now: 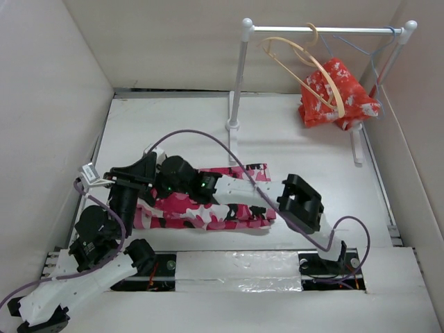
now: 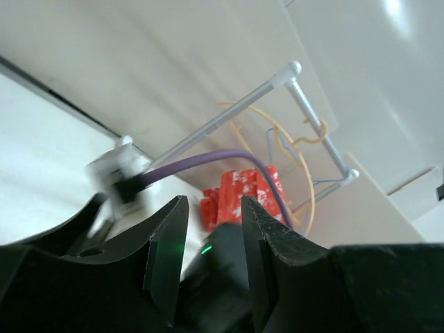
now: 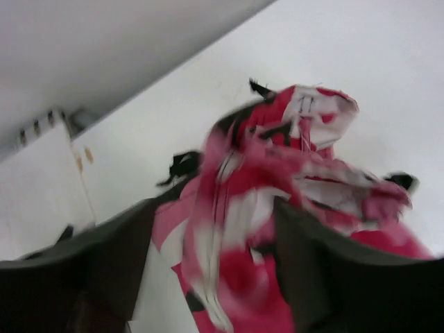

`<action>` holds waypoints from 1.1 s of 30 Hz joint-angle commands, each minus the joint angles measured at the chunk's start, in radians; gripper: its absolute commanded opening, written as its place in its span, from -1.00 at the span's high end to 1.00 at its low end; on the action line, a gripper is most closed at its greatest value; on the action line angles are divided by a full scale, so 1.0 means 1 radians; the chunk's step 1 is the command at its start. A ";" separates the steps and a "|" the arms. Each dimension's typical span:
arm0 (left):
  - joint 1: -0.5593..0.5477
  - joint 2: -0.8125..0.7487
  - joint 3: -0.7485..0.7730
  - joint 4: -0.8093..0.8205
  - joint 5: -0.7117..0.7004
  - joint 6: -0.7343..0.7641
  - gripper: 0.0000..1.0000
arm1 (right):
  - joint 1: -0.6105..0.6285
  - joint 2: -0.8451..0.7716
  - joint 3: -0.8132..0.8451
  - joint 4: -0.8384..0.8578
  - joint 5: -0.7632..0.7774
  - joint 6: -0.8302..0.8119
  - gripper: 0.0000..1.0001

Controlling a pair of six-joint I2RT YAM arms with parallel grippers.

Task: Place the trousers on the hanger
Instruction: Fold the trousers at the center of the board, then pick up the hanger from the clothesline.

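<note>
The camouflage trousers (image 1: 208, 211) lie folded flat on the table, left of the middle. My right gripper (image 3: 214, 208) is down over their left part, open, with bunched fabric (image 3: 263, 208) between its fingers; that view is blurred. From above, its fingers are hidden under the right arm's wrist (image 1: 182, 177). My left gripper (image 1: 151, 165) hovers just beside that wrist, open (image 2: 213, 201) and empty, pointing toward the rack. The tan wooden hanger (image 1: 326, 75) hangs tilted on the rail at the back right and shows again in the left wrist view (image 2: 307, 187).
A white clothes rack (image 1: 239, 76) stands at the back of the table. A red-orange garment (image 1: 336, 94) and a thin wire hanger (image 1: 368, 48) hang on it beside the wooden one. White walls enclose the table on three sides. Purple cables (image 1: 208, 139) arc over the trousers.
</note>
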 commanded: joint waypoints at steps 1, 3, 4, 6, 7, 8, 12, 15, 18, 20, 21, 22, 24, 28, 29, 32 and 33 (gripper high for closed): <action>-0.007 -0.008 0.037 -0.046 -0.051 0.001 0.32 | 0.026 -0.023 0.090 0.067 -0.039 0.012 -0.89; -0.007 -0.005 0.046 -0.056 -0.066 0.009 0.31 | 0.008 -0.081 0.009 0.079 -0.027 -0.002 -1.00; -0.007 -0.001 0.044 -0.055 -0.066 0.006 0.31 | -0.006 -0.113 -0.038 0.098 -0.027 -0.002 -0.98; -0.007 0.004 0.015 -0.014 -0.044 0.004 0.31 | -0.049 -0.232 -0.192 0.155 -0.032 0.011 -0.87; -0.007 0.021 0.005 -0.001 -0.037 0.006 0.30 | -0.061 -0.277 -0.247 0.172 -0.032 0.011 -0.69; -0.007 0.039 -0.005 0.011 -0.022 0.004 0.30 | -0.084 -0.322 -0.354 0.192 -0.014 0.009 -0.55; -0.007 0.188 -0.017 0.023 0.018 -0.011 0.29 | -0.127 -0.533 -0.621 0.205 0.065 0.003 0.76; -0.016 0.321 -0.067 0.113 0.116 -0.010 0.31 | -0.141 -0.659 -0.814 0.195 0.112 0.026 1.00; -0.016 0.447 -0.103 0.140 0.176 -0.033 0.33 | -0.163 -0.759 -0.947 0.195 0.149 0.078 1.00; -0.026 0.537 -0.141 0.150 0.194 -0.062 0.36 | -0.175 -0.811 -1.057 0.207 0.143 0.121 1.00; -0.035 0.538 -0.160 0.158 0.199 -0.071 0.36 | -0.175 -0.825 -1.092 0.218 0.143 0.132 1.00; -0.035 0.564 -0.175 0.164 0.202 -0.077 0.42 | -0.175 -0.834 -1.128 0.226 0.142 0.146 1.00; -0.053 0.584 -0.204 0.167 0.202 -0.096 0.48 | -0.164 -0.847 -1.224 0.257 0.143 0.201 1.00; -0.085 0.639 -0.220 0.236 0.197 -0.086 0.53 | -0.152 -0.842 -1.353 0.329 0.166 0.248 1.00; -0.085 0.651 -0.220 0.256 0.204 -0.080 0.53 | -0.141 -0.839 -1.367 0.333 0.189 0.258 1.00; -0.095 0.715 -0.194 0.312 0.226 -0.050 0.53 | -0.141 -0.824 -1.395 0.347 0.214 0.279 1.00; -0.095 0.732 -0.180 0.334 0.234 -0.036 0.53 | -0.132 -0.824 -1.395 0.347 0.218 0.285 1.00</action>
